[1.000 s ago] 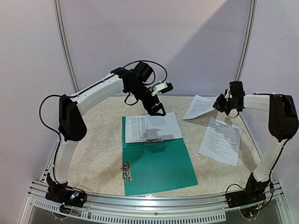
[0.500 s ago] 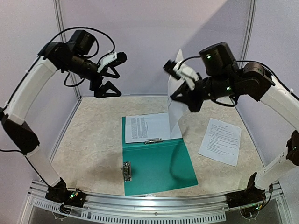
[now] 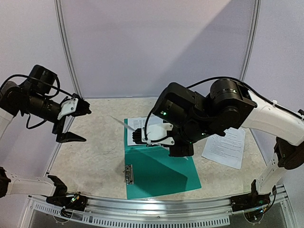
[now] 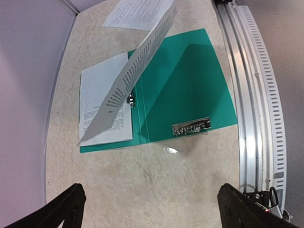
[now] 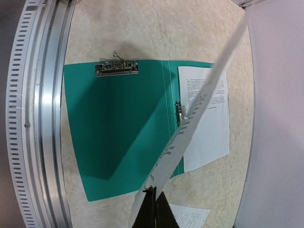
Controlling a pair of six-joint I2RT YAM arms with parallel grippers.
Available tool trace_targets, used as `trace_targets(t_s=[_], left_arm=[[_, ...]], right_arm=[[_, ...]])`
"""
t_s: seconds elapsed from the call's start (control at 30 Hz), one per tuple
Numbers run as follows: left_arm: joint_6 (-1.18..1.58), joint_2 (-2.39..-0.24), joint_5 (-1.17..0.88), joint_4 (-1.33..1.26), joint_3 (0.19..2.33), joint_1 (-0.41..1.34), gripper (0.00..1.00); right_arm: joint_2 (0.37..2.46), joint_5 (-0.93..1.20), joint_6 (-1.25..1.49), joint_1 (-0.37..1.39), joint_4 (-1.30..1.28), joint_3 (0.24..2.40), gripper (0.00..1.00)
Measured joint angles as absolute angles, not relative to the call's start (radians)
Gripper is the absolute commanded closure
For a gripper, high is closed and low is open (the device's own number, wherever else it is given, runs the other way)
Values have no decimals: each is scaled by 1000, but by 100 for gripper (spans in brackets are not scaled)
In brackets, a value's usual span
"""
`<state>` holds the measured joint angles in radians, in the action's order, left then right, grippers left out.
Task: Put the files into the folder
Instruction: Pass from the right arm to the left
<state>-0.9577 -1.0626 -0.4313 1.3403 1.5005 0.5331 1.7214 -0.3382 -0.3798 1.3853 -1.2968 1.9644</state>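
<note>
Right fingers point(image 5: 152, 202) pinched one edge of white printed paper sheet point(image 5: 199, 104). Sheet was in air, seen edge-on, slanting above open teal-green plastic folder point(image 5: 114, 128). Folder lay flat on mottled beige bench point(image 3: 99, 152). Second printed sheet point(image 5: 211, 137) lay on its far half; metal clip point(image 5: 117, 68) sat at near half's left edge. Third printed sheet point(image 3: 225, 145) lay loose on bench, right of folder. Left fingers point(image 4: 64, 209) were spread wide, raised at left, holding nothing.

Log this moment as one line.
right fingers: shut on held sheet over folder | left fingers: open, aside | flat sheet: on folder | loose sheet: on table
</note>
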Motion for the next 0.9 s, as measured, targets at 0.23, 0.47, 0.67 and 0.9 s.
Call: trace_targets(t_s=[0.23,0.47,0.67,0.9], left_arm=[[-910,-1026,-403,1330,1406,533,0],[-833,-981,-566,1325,1377,532,0],[-838,-961,-648,1328,1386,532,0],[-721,-933,-690,1303,1335,532,29]], right_arm=[[1703,-318,-384,1389,-1270,1971,100],[1638,-281,-358,1390,-1197,1970,100],[1609,-297,-310,1390,-1184,1982,100],[1578,-297,-292,1390,-1127,1980,100]])
